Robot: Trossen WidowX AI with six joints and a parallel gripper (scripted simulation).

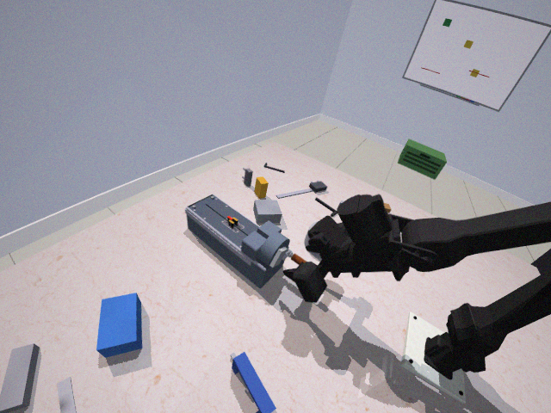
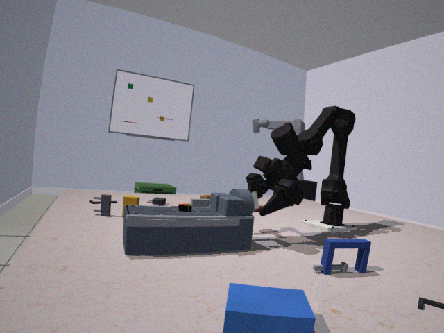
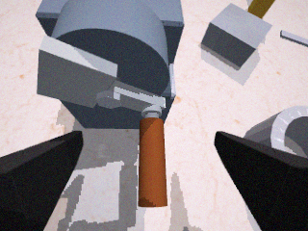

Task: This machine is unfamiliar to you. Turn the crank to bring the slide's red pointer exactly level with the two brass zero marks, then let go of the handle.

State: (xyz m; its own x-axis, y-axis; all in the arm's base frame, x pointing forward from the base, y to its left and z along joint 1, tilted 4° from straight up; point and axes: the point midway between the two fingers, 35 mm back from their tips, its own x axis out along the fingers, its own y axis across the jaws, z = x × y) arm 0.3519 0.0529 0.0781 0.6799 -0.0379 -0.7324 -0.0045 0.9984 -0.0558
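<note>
The slate-blue machine (image 1: 235, 254) (image 2: 186, 239) (image 3: 113, 16) stands on the floor. On its top, the small red pointer (image 1: 229, 218) is close to the brass zero marks (image 1: 234, 219); whether it is exactly level is too small to tell. The grey crank arm (image 1: 279, 256) (image 3: 72, 74) is at the machine's near end, with its orange-brown handle (image 1: 297, 258) (image 2: 259, 208) (image 3: 152, 168) sticking out. My gripper (image 1: 299, 254) (image 2: 255, 196) (image 3: 150, 137) is open, with its fingers wide on either side of the handle and apart from it in the wrist view.
A grey block (image 1: 268, 211) (image 3: 236, 36) and a yellow block (image 1: 261, 188) (image 2: 131, 202) are beyond the machine. A grey ring-shaped thing (image 3: 279, 127) is right of the handle in the wrist view. A blue box (image 1: 119, 324) (image 2: 268, 302) and a blue arch (image 1: 253, 383) (image 2: 346, 243) stand on the near side.
</note>
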